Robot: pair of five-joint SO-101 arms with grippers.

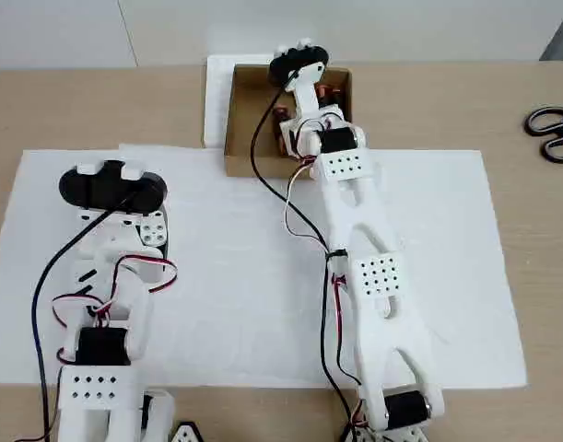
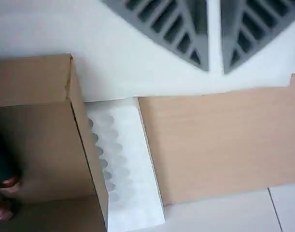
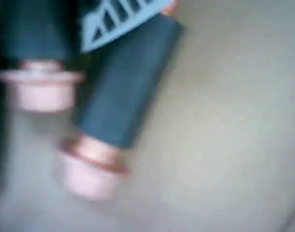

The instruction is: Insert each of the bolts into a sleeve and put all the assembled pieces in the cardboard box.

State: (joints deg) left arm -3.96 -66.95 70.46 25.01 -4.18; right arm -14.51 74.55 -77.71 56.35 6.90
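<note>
The cardboard box [image 1: 253,168] stands at the table's far middle. My right gripper [image 1: 301,97] hangs inside it, open. One of its fingers [image 3: 123,19] hovers over the top end of an assembled piece [image 3: 128,92], a dark sleeve with a copper bolt head sticking out, lying on the box floor. A second assembled piece [image 3: 41,87] lies right beside it. Copper-coloured pieces [image 1: 332,92] show in the box beside the arm. My left gripper [image 1: 111,189] sits folded back at the near left, shut on nothing [image 2: 215,48], facing the box wall [image 2: 84,125].
A white paper sheet [image 1: 226,276] covers the table's middle. A white foam pad [image 2: 123,164] lies against the box's left side. Scissors [image 1: 553,129] rest at the far right edge. Two assembled pieces [image 2: 5,193] show low inside the box.
</note>
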